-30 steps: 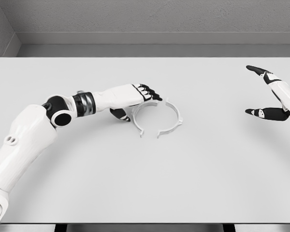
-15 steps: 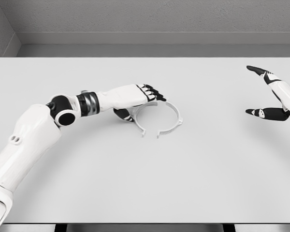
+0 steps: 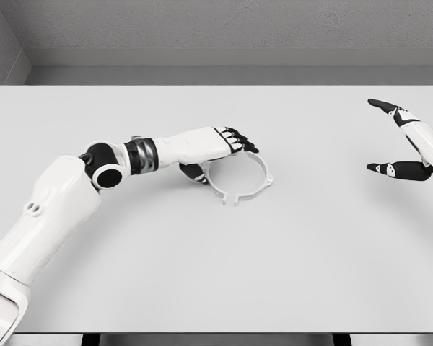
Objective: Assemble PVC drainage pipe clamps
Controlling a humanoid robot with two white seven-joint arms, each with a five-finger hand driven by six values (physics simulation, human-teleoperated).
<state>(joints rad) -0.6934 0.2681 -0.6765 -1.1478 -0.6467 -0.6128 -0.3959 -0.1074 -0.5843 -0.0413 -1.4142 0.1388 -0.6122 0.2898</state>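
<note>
1. The left hand [image 3: 220, 148] lies low over the middle of the white worktop [image 3: 216, 274], its arm entering from the lower left. Its dark fingers [image 3: 242, 139] curl over the far-left rim of the clamp and the thumb sits below at the ring's left side; a pinch on the left half looks likely, though actual contact cannot be confirmed.
2. The PVC pipe clamp consists of two white half-rings: the left half-ring [image 3: 215, 186] and the right half-ring [image 3: 260, 173], lying flat at the centre of the worktop.
3. Change over the last second: the hand has travelled to the right, carrying or pushing the left half-ring with it. The gap between the front tabs [image 3: 229, 198] has narrowed from clearly open to nearly closed.
4. Meaning for the task: the two halves are almost mated; judged from this, a little more closing remains before the ring is complete.
5. The right hand [image 3: 404, 144] hovers at the right edge, well apart, fingers spread and empty.
</note>
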